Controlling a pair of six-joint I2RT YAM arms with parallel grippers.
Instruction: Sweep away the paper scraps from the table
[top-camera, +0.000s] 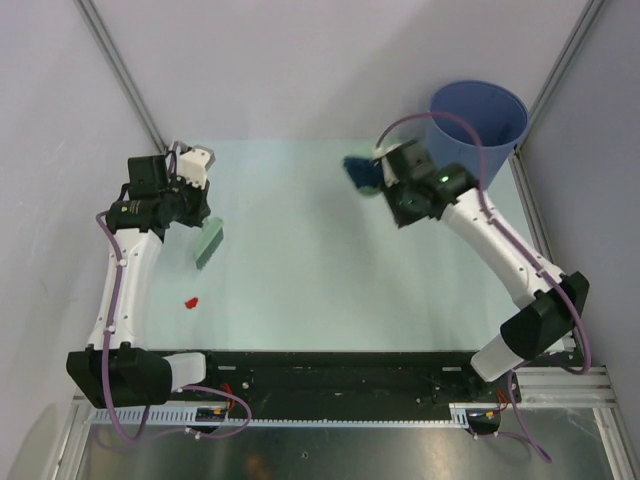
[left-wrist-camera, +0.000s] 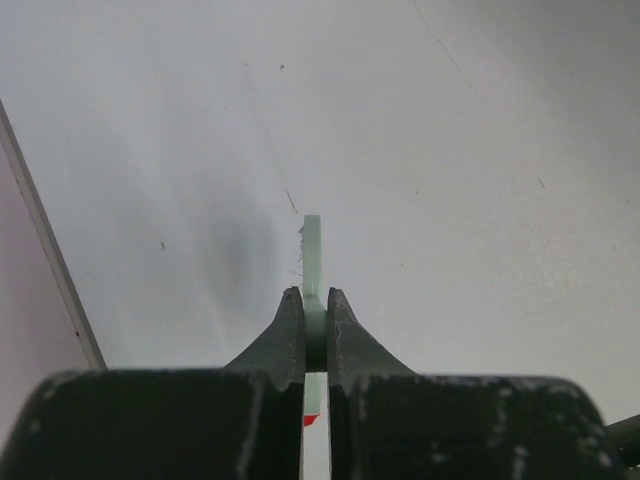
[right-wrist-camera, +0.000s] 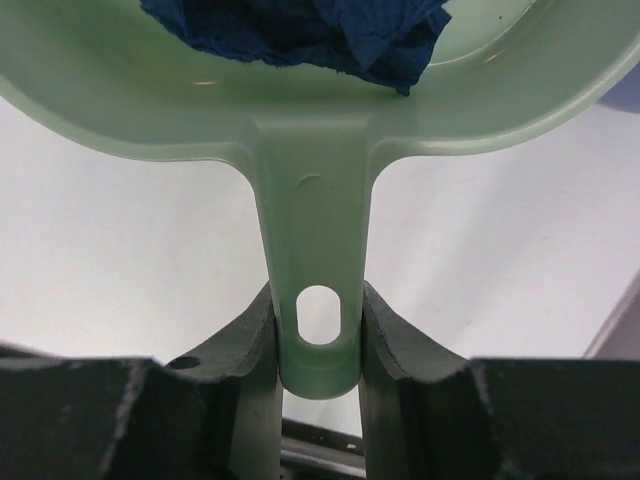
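My left gripper (left-wrist-camera: 314, 300) is shut on the thin handle of a pale green hand brush (left-wrist-camera: 312, 245). From above, that brush (top-camera: 208, 243) hangs over the left side of the table (top-camera: 300, 260). A red paper scrap (top-camera: 190, 300) lies on the table just nearer than the brush, and it also shows between the left fingers (left-wrist-camera: 310, 420). My right gripper (right-wrist-camera: 318, 305) is shut on the handle of the pale green dustpan (right-wrist-camera: 120, 90), which carries dark blue paper scraps (right-wrist-camera: 300, 30). The loaded dustpan (top-camera: 358, 172) is held above the table, left of the bucket.
A tall blue bucket (top-camera: 480, 120) stands at the far right corner of the table. Grey frame posts (top-camera: 125, 80) rise at the far corners. A black rail (top-camera: 330, 375) runs along the near edge between the arm bases.
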